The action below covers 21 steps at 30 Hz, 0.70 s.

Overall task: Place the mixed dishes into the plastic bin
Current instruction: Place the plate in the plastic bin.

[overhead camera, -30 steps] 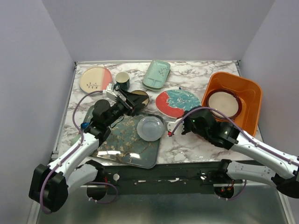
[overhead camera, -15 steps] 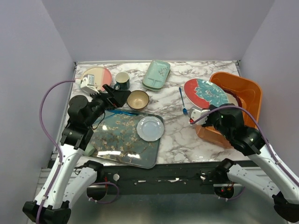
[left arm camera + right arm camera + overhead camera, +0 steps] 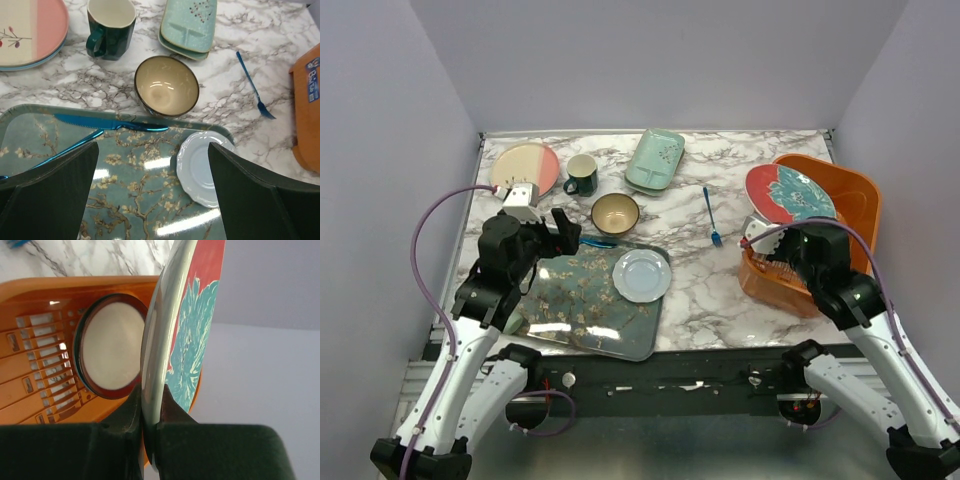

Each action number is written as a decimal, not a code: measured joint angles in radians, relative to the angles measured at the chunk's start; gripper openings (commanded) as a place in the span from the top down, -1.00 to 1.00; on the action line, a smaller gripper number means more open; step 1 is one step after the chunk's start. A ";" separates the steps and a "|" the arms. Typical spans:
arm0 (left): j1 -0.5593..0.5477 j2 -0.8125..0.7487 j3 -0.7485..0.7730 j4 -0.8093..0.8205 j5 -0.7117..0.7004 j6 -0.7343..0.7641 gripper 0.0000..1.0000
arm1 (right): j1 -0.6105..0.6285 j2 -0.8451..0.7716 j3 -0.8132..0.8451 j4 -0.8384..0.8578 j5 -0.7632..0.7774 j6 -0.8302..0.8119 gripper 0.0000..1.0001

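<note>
Your black left gripper (image 3: 152, 165) points down and forward, jaws spread wide; your right gripper (image 3: 150, 407), raised, pinches the teal-and-red round plate (image 3: 200, 315) by its rim.

Saucer (image 3: 642, 275) on tray (image 3: 570, 300); bowl (image 3: 616, 213) behind tray; mug (image 3: 582, 175) behind bowl; fork (image 3: 710, 215) left of bin (image 3: 860, 200).

From above I cannot see the dark-rimmed dish (image 3: 112, 350) lying in the orange bin (image 3: 855, 215): the teal-and-red plate (image 3: 790, 193) covers it. My left wrist view crops the cream-and-pink plate (image 3: 25, 27) and the floral tray (image 3: 125, 200).
</note>
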 measured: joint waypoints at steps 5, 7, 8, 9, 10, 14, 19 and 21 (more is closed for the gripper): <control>0.001 0.011 -0.043 0.001 0.001 0.023 -0.97 | -0.092 0.026 -0.002 0.030 -0.001 0.000 0.99; 0.002 0.010 -0.047 0.003 0.002 0.027 -0.97 | -0.130 0.033 -0.002 0.039 -0.002 0.000 0.99; 0.002 0.008 -0.049 0.008 0.002 0.029 -0.97 | -0.153 0.037 -0.002 0.044 -0.005 0.000 0.99; 0.002 0.005 -0.050 0.008 0.004 0.030 -0.97 | -0.169 0.040 -0.002 0.047 -0.007 0.000 0.99; 0.002 0.001 -0.051 0.009 0.005 0.031 -0.97 | -0.188 0.044 -0.002 0.048 -0.010 0.000 0.99; 0.002 -0.024 -0.053 0.013 0.011 0.031 -0.97 | -0.280 0.063 -0.002 0.053 -0.068 -0.005 0.99; 0.002 -0.050 -0.060 0.017 0.013 0.031 -0.97 | -0.391 0.098 -0.002 0.054 -0.158 -0.033 0.99; 0.002 -0.051 -0.062 0.017 0.013 0.031 -0.97 | -0.428 0.119 -0.002 0.058 -0.196 -0.048 0.99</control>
